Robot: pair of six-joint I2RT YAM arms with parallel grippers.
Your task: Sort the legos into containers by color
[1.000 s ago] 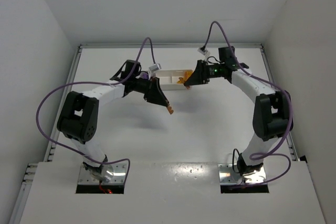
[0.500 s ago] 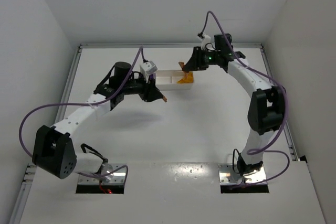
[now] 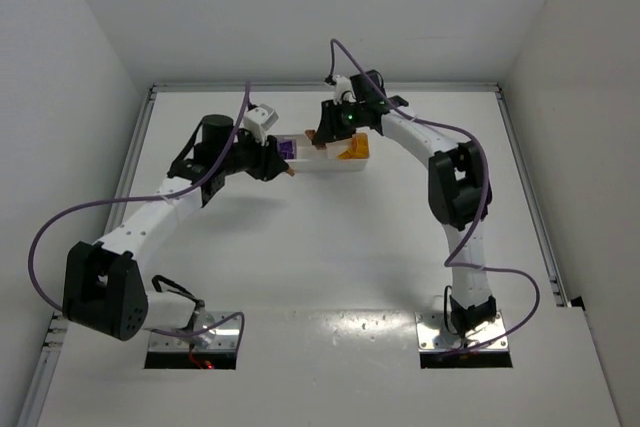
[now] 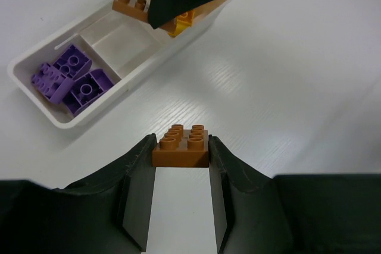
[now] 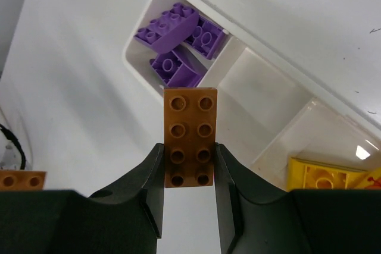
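- Left arm's fingers pinch a small brown plastic brick by its sides, studs up. It hangs over the white counter, near the tray but not yet above it.
- Right arm's fingers pinch a long brown plastic brick at one end only; most of its length sticks out free.
- The long shallow white plastic tray has three compartments. Purple bricks fill one end and yellow bricks the other. The middle compartment shows bare floor.
- In the right wrist view, the long brick hovers about over the tray's near wall, close to the divider between purple and middle.
- Risk: released here, it could tip onto the purple pile or catch the rim and fall to the counter.
- Risk: the end-only grip may let the long brick pivot if it touches a wall.
- Risk: both arms crowd the same stretch of tray; the overhead view shows them close. Two moves at once toward the middle compartment could knock fingers together or shove the tray.
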